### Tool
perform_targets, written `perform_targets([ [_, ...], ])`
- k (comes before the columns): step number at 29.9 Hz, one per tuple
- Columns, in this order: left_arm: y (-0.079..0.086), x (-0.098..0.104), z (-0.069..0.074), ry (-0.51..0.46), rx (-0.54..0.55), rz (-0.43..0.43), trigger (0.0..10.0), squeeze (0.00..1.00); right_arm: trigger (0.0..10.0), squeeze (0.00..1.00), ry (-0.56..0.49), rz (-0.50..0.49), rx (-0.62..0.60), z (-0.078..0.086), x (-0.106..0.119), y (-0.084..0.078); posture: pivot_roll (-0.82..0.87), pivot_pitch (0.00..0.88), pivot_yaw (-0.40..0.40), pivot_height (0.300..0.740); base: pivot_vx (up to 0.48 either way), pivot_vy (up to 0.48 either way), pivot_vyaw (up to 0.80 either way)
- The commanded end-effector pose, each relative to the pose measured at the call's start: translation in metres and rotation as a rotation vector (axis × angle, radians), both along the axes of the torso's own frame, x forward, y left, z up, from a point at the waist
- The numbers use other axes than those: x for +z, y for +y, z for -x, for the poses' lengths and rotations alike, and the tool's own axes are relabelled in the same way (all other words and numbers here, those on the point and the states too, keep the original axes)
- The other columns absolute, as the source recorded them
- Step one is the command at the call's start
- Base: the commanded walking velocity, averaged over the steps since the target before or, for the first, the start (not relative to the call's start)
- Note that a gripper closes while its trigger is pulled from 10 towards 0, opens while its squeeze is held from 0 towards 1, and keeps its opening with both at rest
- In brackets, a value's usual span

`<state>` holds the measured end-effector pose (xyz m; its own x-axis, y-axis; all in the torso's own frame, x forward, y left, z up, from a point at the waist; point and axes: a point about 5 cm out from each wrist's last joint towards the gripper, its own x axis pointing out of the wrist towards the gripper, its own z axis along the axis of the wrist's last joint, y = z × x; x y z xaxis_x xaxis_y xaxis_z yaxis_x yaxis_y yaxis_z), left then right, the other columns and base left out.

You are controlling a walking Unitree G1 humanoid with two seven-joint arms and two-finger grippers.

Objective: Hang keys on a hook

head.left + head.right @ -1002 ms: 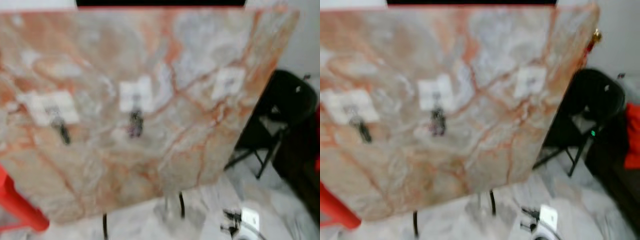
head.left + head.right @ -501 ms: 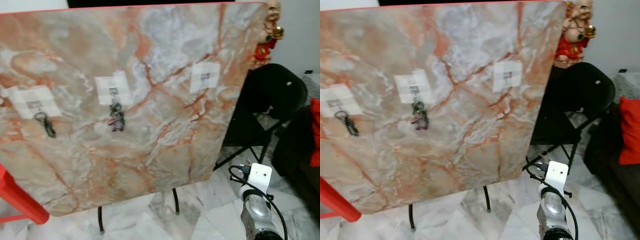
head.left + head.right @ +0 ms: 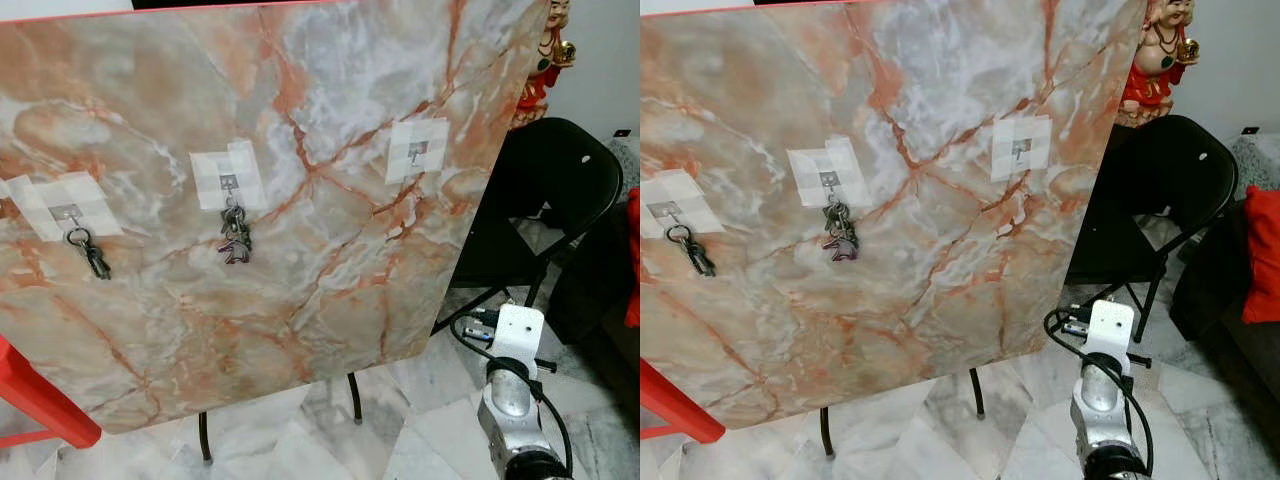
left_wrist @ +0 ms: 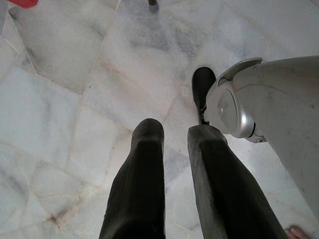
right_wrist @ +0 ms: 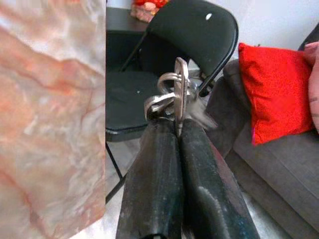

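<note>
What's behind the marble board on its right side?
A black folding chair stands behind the marble board, its seat partly covered by the board's edge. A red figurine shows above the chair; it stands on a dark table.

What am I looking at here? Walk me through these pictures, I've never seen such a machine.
A humanoid robot sees through four cameras. Two on its head face a marble board standing upright with three taped hooks: the left hook and middle hook each carry keys, the right hook is bare. The right arm rises at the lower right. Its wrist camera looks along the right gripper, whose black fingers are shut on a key ring, with a black chair behind. The left gripper hangs above the marble floor, fingers slightly apart.
</note>
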<state>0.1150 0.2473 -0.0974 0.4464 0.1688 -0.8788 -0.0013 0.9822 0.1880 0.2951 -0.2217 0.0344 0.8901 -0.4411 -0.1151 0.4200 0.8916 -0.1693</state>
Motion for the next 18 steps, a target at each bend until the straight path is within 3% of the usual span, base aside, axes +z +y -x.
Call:
perform_targets([
  [1,0.002,0.000,0.001,-0.006,0.013,0.002,10.0,0.00,10.0,0.00,-0.028,-0.002,0.001,-0.004,0.006,0.003,0.04,0.000,-0.035,0.730,0.000,0.420,0.00],
  [5,0.002,0.000,0.001,-0.004,0.014,0.003,10.0,0.00,10.0,0.00,-0.036,-0.001,-0.002,-0.008,0.011,0.006,0.04,0.000,-0.035,0.730,0.000,0.409,0.00],
  [18,0.001,0.000,0.001,0.007,-0.014,0.001,10.0,0.00,10.0,0.00,-0.069,-0.002,0.017,-0.030,0.033,0.010,0.04,0.000,-0.034,0.730,0.000,0.000,0.00],
])
